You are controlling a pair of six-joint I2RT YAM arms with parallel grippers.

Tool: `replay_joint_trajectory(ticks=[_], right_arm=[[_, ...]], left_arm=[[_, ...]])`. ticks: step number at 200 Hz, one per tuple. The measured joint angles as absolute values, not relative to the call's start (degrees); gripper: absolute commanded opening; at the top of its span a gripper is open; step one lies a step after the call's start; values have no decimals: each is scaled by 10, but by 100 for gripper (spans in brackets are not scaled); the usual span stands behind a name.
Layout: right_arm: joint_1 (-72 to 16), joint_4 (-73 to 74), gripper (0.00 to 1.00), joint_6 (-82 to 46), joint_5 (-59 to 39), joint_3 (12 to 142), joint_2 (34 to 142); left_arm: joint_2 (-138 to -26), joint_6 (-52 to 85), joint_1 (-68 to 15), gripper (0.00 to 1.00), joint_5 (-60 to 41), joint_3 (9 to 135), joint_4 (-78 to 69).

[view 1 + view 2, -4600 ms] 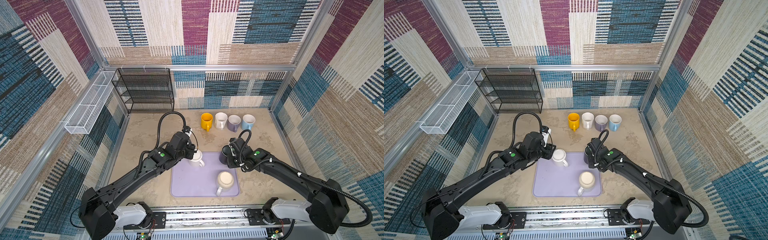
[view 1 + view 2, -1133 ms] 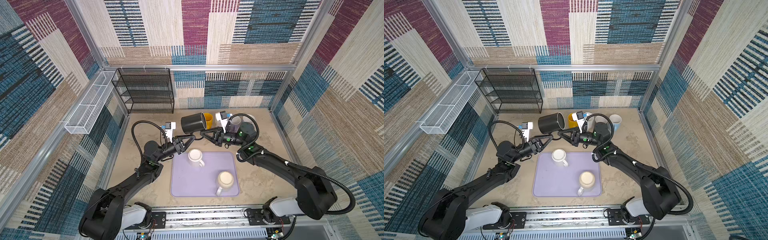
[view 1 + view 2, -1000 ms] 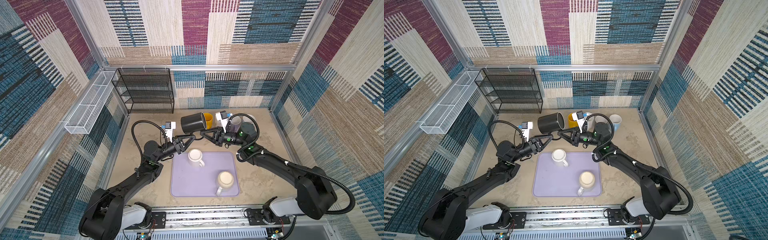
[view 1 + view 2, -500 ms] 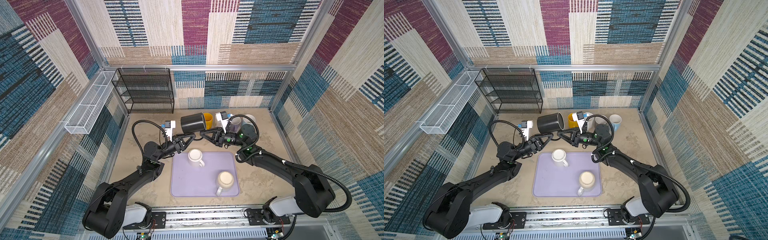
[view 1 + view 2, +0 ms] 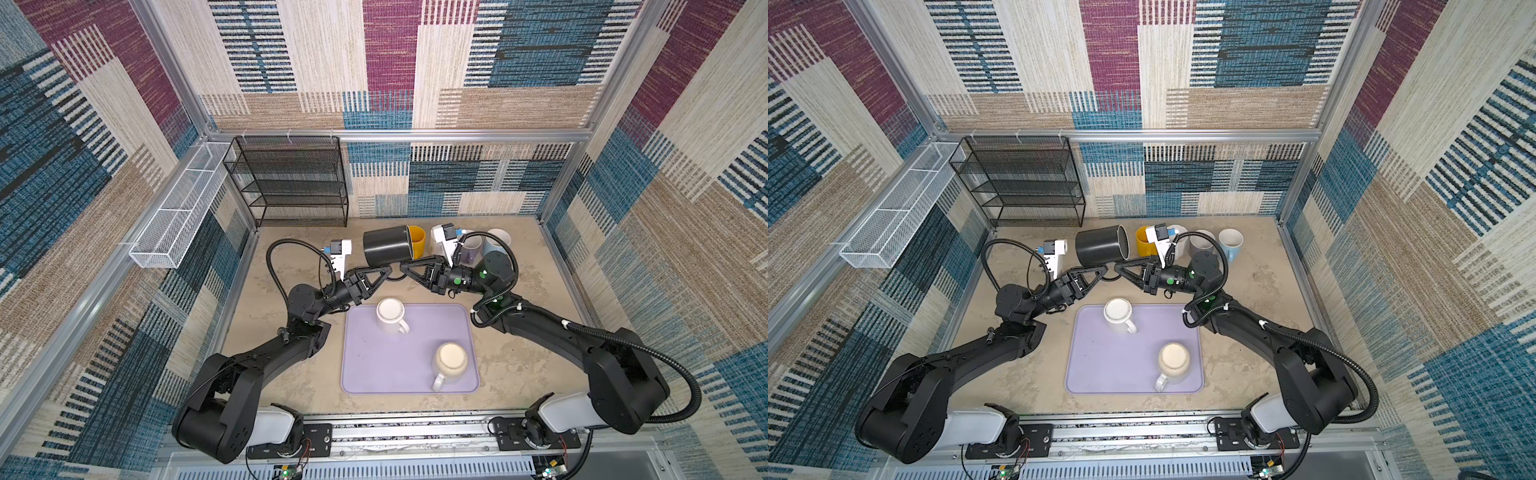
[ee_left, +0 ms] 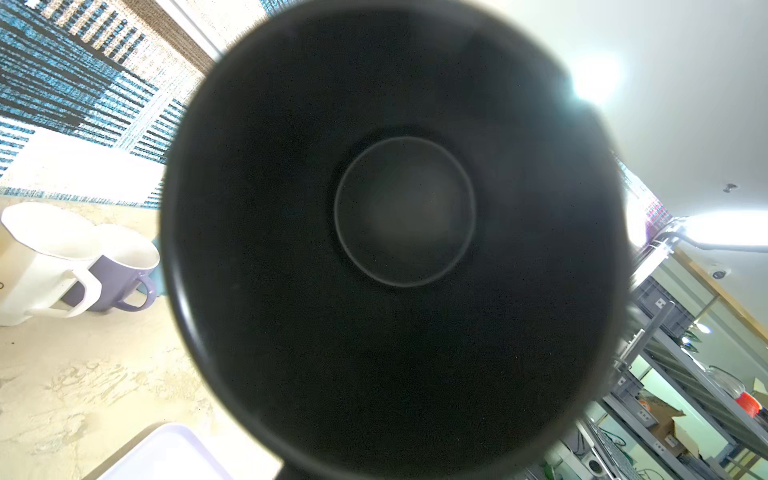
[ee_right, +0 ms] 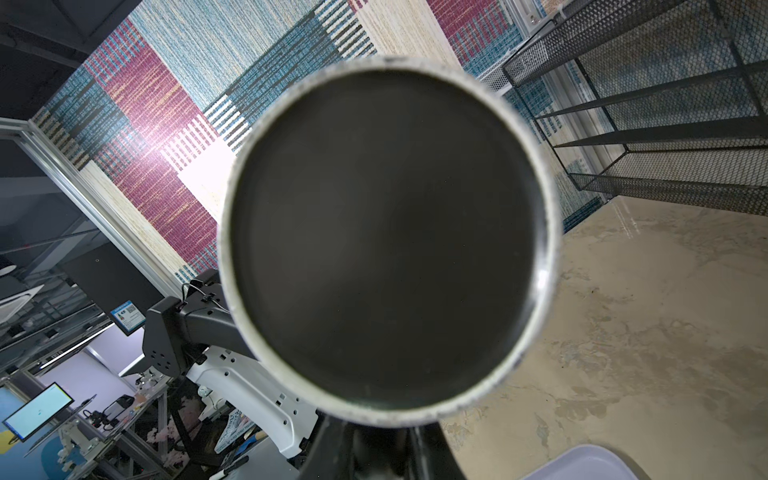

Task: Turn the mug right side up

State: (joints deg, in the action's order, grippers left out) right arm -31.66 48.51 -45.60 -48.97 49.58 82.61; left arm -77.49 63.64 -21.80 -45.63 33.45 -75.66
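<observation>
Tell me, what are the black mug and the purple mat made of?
The black mug looks like glazed ceramic: a smooth dark satin wall, and the right wrist view shows a pale, rough, bare ring round its base. The purple mat is probably silicone or soft plastic: matte, even colour, rounded corners, low raised edge.

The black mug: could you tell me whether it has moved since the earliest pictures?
Yes: the black mug left the far right corner of the purple mat, up and back, now sideways near the yellow mug.
</observation>
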Motion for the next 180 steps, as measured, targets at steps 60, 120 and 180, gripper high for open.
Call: replay_joint_trajectory(ticks=[60, 120, 180], right_arm=[[-318, 496, 0, -460, -489, 496, 830], [-318, 494, 0, -460, -490, 500, 834], [-318, 490, 18, -454, -484, 503, 831]], left_arm=[[-775, 637, -218, 0, -458, 335, -762], [-776, 638, -215, 0, -466, 338, -760], [-780, 638, -214, 0, -473, 351, -757]])
